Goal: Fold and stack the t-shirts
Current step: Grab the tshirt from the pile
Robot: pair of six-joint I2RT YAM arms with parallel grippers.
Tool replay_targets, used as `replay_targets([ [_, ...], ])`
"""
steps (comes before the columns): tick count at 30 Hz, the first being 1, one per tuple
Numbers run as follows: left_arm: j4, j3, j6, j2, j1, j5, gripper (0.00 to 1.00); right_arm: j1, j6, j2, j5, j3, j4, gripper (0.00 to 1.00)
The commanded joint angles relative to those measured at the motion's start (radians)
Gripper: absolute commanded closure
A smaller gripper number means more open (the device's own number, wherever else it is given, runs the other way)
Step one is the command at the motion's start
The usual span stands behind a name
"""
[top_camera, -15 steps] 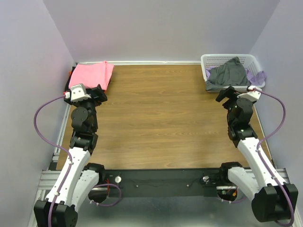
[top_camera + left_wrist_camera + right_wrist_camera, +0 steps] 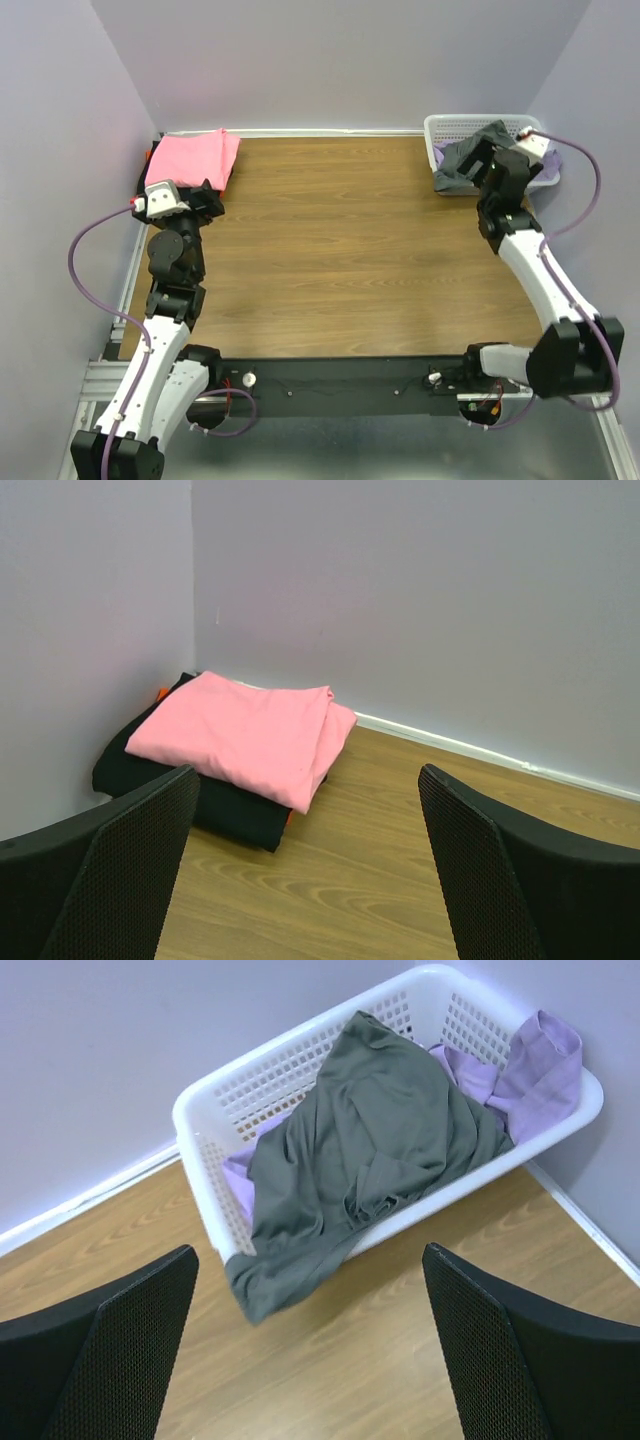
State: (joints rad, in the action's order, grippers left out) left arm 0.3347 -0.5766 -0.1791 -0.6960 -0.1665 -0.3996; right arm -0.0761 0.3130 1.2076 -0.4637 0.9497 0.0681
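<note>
Two empty gaping tools, left tool [image 2: 308, 773] facing pink t-shirt [image 2: 240, 735], right tool [image 2: 308, 1251] over grey t-shirt [image 2: 370, 1150]

At least four t-shirts [image 2: 380, 1130] (two stacked), one basket [image 2: 213, 1188].

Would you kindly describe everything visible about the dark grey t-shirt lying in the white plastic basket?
The dark charcoal grey t-shirt looks like soft, plain cloth, unfolded and crumpled into loose creases. It lies spread across the white plastic lattice basket, on top of lavender purple cloth. One end spills over the basket's front wall down to the wooden tabletop, which it seems to touch.
</note>
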Motion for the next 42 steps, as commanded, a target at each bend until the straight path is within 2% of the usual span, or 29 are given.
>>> replay_targets([
  [1, 0.010, 0.014, 0.015, 0.000, 0.002, 0.001, 0.02, 0.012, -0.049, 0.189, -0.092, 0.154, -0.099, 0.00],
  [3, 0.012, 0.014, 0.018, -0.002, 0.002, 0.007, 0.02, 0.030, -0.043, 0.301, -0.104, 0.239, -0.109, 0.00],
  [4, 0.012, 0.014, 0.018, -0.002, 0.002, 0.011, 0.02, 0.039, -0.043, 0.302, -0.096, 0.239, -0.114, 0.00],
  [9, 0.020, 0.017, 0.021, -0.008, 0.002, 0.027, 0.02, 0.110, -0.006, 0.521, 0.005, 0.403, -0.151, 0.00],
  [18, 0.024, 0.017, 0.023, -0.027, 0.002, 0.028, 0.02, 0.180, 0.023, 0.861, 0.057, 0.647, -0.178, 0.00],
  [28, 0.030, 0.023, 0.024, -0.022, 0.002, 0.015, 0.02, 0.234, 0.046, 1.052, 0.166, 0.813, -0.194, 0.03],
  [30, 0.030, 0.023, 0.026, -0.023, 0.004, 0.013, 0.02, 0.242, 0.041, 1.075, 0.180, 0.834, -0.201, 0.10],
  [34, 0.027, 0.023, 0.027, -0.022, 0.002, 0.005, 0.02, 0.248, 0.026, 1.087, 0.204, 0.850, -0.202, 0.35],
  [37, 0.027, 0.023, 0.029, -0.016, 0.002, 0.004, 0.02, 0.246, 0.014, 1.066, 0.204, 0.845, -0.202, 0.65],
  [38, 0.026, 0.024, 0.027, -0.014, 0.004, 0.004, 0.02, 0.246, 0.015, 1.054, 0.203, 0.841, -0.202, 0.86],
  [39, 0.027, 0.024, 0.029, -0.011, 0.002, 0.002, 0.02, 0.248, 0.017, 1.025, 0.203, 0.833, -0.202, 0.96],
  [42, 0.027, 0.026, 0.029, -0.008, 0.002, -0.002, 0.02, 0.246, 0.018, 0.947, 0.211, 0.808, -0.200, 0.98],
])
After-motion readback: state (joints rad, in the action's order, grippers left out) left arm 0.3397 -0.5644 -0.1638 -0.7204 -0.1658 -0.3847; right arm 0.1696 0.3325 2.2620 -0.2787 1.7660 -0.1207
